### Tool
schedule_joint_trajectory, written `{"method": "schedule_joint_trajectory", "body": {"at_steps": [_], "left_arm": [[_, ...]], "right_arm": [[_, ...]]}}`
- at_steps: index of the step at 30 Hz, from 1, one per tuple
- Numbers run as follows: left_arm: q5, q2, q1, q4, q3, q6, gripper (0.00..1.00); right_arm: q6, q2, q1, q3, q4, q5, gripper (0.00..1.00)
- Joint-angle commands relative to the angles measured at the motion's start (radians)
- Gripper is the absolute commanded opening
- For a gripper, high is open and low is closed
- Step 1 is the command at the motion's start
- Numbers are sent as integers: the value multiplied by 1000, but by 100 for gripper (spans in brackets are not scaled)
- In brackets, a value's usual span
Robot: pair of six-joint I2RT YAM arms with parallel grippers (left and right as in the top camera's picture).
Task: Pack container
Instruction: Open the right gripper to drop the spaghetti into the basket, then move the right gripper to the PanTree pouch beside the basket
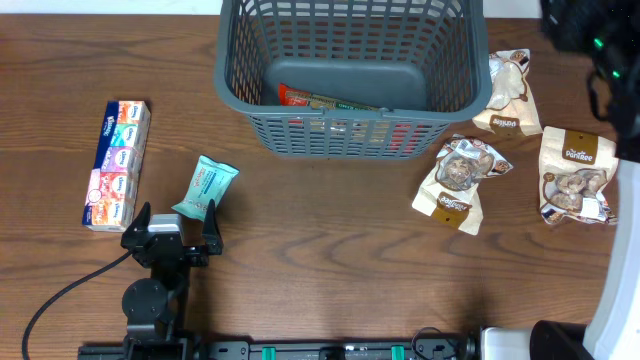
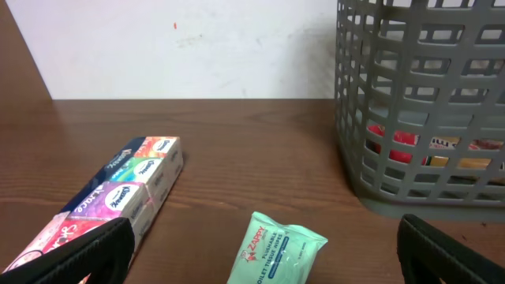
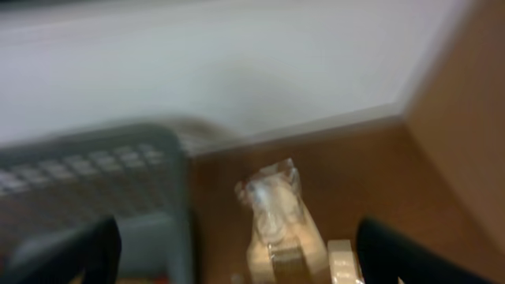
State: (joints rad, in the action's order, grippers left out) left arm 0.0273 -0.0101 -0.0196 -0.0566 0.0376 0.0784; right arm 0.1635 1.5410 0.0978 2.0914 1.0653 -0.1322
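Observation:
The dark grey lattice basket stands at the back centre and holds a flat red and green pack. It also shows in the left wrist view and, blurred, in the right wrist view. My left gripper is open and empty, low over the table just in front of a green wipes pack. In the left wrist view the wipes pack lies between the spread fingers. My right arm is at the back right. Its gripper is open above a brown snack bag.
A long multi-coloured tissue pack lies at the left, also in the left wrist view. Three brown snack bags lie right of the basket: one by its corner, one in front, one far right.

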Motion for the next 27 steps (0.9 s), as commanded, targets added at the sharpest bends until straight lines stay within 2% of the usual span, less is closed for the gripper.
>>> {"method": "schedule_joint_trajectory", "body": {"at_steps": [1,4,11,19,27], "left_arm": [[17,7,2,-13,-32,-5,99],[18,7,2,-13,-32,-5,99],[17,7,2,-13,-32,-5,99],[18,7,2,-13,-32,-5,99],[17,7,2,-13,-32,-5,99]], "right_arm": [[275,36,59,-26,112,-130,85],[390,35,78,-79,183,-178,89],[578,35,76,-300,193,-135,95],[584,35,41,-611,-5,10,96],[573,35,16,-802,-146,35,94]]}}
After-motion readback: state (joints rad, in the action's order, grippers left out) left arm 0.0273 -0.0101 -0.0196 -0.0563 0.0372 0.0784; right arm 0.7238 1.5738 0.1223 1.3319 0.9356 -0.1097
